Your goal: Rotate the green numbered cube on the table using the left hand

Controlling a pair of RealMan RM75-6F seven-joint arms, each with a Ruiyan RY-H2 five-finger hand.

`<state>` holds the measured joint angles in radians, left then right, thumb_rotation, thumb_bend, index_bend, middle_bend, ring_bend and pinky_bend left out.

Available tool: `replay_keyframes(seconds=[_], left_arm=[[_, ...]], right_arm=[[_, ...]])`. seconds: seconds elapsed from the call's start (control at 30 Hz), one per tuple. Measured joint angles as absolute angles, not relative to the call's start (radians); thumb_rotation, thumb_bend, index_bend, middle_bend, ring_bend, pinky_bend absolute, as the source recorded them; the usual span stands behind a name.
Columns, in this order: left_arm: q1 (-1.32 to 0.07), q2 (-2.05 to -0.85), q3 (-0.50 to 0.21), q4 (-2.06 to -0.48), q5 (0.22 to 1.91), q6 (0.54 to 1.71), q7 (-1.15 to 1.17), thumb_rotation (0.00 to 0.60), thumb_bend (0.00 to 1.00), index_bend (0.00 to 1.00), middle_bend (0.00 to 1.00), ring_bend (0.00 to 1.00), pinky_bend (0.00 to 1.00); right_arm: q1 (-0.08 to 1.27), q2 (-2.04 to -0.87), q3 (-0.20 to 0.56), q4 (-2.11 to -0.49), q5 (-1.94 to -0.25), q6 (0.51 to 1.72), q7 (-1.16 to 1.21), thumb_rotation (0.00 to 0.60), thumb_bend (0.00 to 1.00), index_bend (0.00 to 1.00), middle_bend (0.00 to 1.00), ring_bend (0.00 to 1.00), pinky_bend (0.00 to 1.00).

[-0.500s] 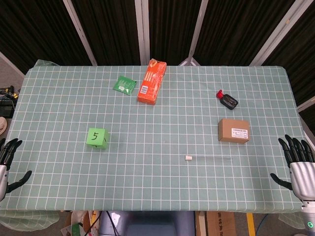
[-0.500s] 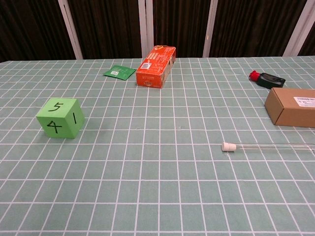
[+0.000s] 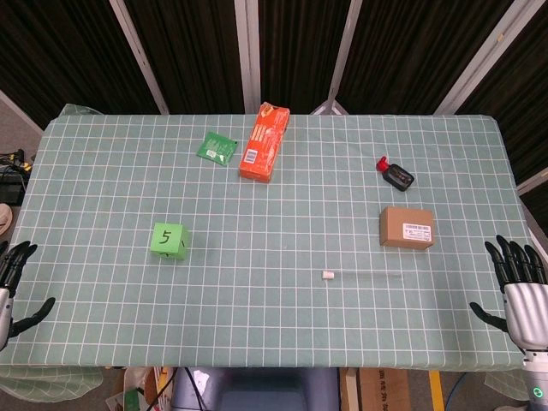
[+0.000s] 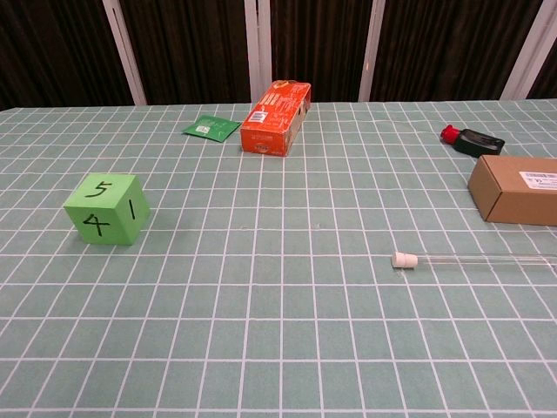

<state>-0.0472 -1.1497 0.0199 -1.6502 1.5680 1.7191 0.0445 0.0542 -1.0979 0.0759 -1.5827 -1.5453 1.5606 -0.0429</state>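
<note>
The green numbered cube (image 3: pixel 169 240) rests on the checked green tablecloth, left of the middle. Its top face reads 5; the chest view shows the cube (image 4: pixel 107 208) with 4 on the front and 1 on the right side. My left hand (image 3: pixel 10 287) hovers at the table's left edge, fingers spread, well left of the cube and holding nothing. At the right edge my right hand (image 3: pixel 518 287) is likewise spread and empty. Neither hand appears in the chest view.
An orange carton (image 3: pixel 265 141) and a green packet (image 3: pixel 216 146) lie at the back. A brown cardboard box (image 3: pixel 407 227), a black bottle with a red cap (image 3: pixel 395 174) and a thin clear tube with a white stopper (image 3: pixel 328 275) lie to the right.
</note>
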Motion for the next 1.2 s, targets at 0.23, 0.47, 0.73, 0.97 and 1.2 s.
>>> replay_keyframes(seconds=[0.23,0.47,0.73,0.97,1.2], left_arm=[[-0.053,-1.142,0.017,-1.651,1.553,1.674,0.022,0.600,0.30,0.11,0.19,0.00,0.00],[-0.053,-1.108,0.001,-1.678,1.562,1.682,0.012,0.600,0.34,0.12,0.36,0.15,0.25],[-0.150,-1.020,-0.060,-1.752,1.382,1.435,0.025,0.600,0.56,0.12,0.59,0.43,0.61],[-0.304,-0.899,-0.107,-1.844,1.050,1.075,0.103,0.600,0.71,0.13,0.71,0.53,0.69],[-0.438,-0.839,-0.127,-1.909,0.810,0.907,0.209,0.600,0.73,0.13,0.72,0.54,0.69]], right_arm=[[0.050,-1.091,0.071,-1.594,-1.547,1.560,-0.045,0.600,0.04,0.06,0.00,0.00,0.00],[0.049,-1.081,0.068,-1.602,-1.544,1.553,-0.031,0.600,0.04,0.06,0.00,0.00,0.00],[0.053,-1.091,0.068,-1.610,-1.534,1.537,-0.056,0.600,0.04,0.06,0.00,0.00,0.00],[0.055,-1.101,0.070,-1.613,-1.524,1.531,-0.075,0.600,0.04,0.06,0.00,0.00,0.00],[0.058,-1.107,0.072,-1.613,-1.514,1.523,-0.087,0.600,0.04,0.06,0.00,0.00,0.00]])
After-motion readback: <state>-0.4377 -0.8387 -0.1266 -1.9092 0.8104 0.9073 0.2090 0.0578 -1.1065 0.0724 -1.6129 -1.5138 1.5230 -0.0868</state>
